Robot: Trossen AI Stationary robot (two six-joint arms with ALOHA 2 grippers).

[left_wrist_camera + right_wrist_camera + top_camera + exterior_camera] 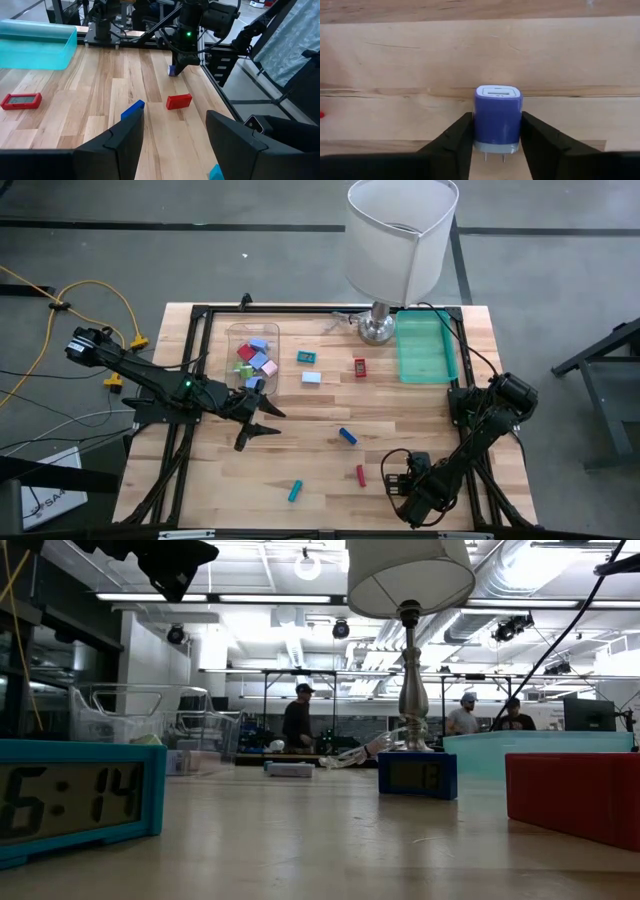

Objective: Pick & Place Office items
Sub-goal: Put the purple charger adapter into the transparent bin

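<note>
A dark blue plug-in charger (pixel 497 117) with two metal prongs lies on the wood table, and my right gripper (pixel 497 145) is shut on it near the table's front right (pixel 405 480). The left wrist view shows that gripper (pixel 179 67) pointing down at the blue piece (pixel 172 70). My left gripper (pixel 175 145) hangs open above the table's left middle (pixel 258 425), with nothing between its fingers. Loose on the table lie a teal clock (pixel 307 357), a red clock (pixel 360 366), a light blue block (pixel 311 377), a blue piece (pixel 347 436), a red piece (pixel 360 474) and a teal piece (pixel 295 491). My right gripper pinches the charger by its two long sides (pixel 479 125), one finger against each. The fingers come from above, pointing down. The charger lies on the table top, its socket face away from the wrist and its prongs (pixel 493 156) toward it.
A clear container (pixel 252 350) holding several small pieces stands at the back left. A teal tray (pixel 425 348) sits at the back right, beside a tall lamp with a white shade (pixel 400 240). Black frame rails run along the table's edges. People stand in the room behind.
</note>
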